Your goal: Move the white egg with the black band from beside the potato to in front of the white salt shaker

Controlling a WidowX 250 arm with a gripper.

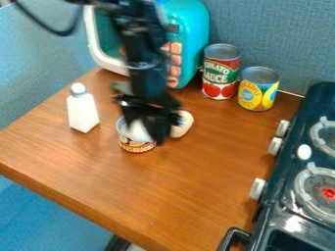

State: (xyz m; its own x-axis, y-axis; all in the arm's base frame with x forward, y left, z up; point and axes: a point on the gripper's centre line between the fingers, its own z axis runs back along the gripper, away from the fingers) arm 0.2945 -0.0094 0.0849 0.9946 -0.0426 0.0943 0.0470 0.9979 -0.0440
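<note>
The black gripper [149,116], blurred, hangs over a short can [136,145] left of the middle of the table, its lower end overlapping the can's top and right side. Whether they touch is unclear. A pale patch shows at the can's top beside the gripper. Just right of the gripper lies a cream-coloured rounded object [184,124], partly hidden behind it. To the left, a white bottle [82,111] with a round cap stands upright.
A teal toy microwave [190,29] stands at the back behind the arm. Right of it are a tomato sauce can [220,73] and a yellow-and-blue can [258,90]. A dark toy stove [288,196] with white knobs borders the wooden table [196,191] on the right.
</note>
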